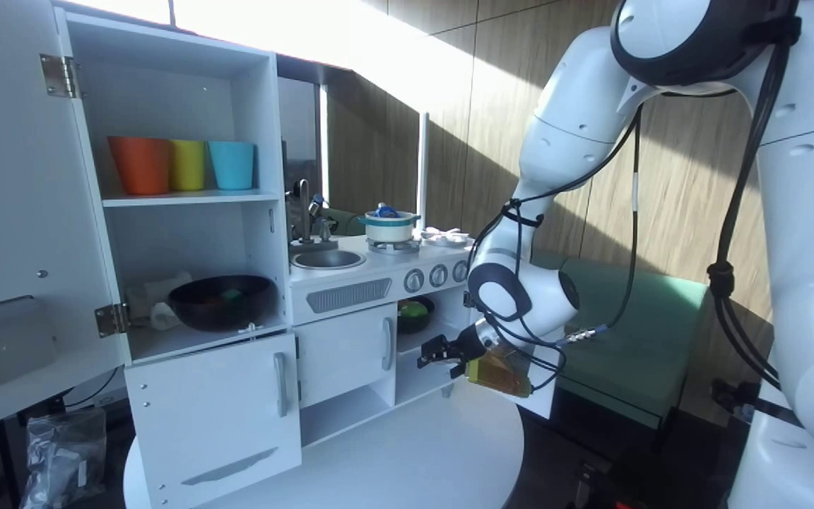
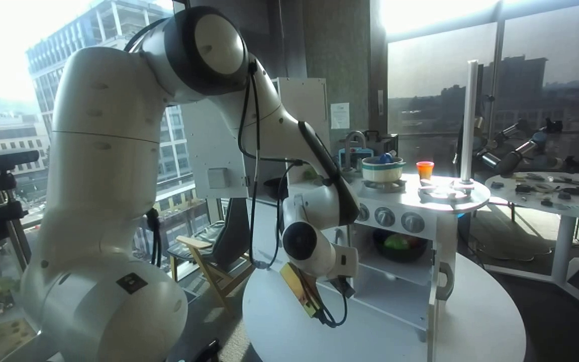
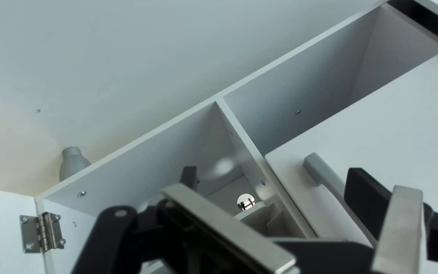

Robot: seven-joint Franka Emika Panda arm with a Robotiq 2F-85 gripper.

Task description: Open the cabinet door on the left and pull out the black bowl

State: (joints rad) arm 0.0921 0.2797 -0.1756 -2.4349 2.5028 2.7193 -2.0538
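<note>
The wide black bowl [image 1: 222,314] sits on the lower shelf of the tall left cabinet, with something green inside; it shows partly behind cables in an exterior view [image 2: 273,188]. The left cabinet door [image 1: 11,184] stands wide open; it also shows in an exterior view [image 2: 216,146]. My gripper [image 1: 441,359] is open and empty, in front of the low right compartment, well to the right of the bowl. In the wrist view the gripper [image 3: 278,180] has its fingers apart, with a grey handle [image 3: 325,177] seen between them near one fingertip. The bowl is out of the wrist view.
Orange, yellow and blue cups [image 1: 232,166] stand on the upper shelf. A second dark bowl [image 2: 392,254] with green contents is in the right compartment. A lower left door [image 1: 216,417] and a middle door [image 1: 343,353] are shut. A pot [image 1: 389,230] stands on the stove.
</note>
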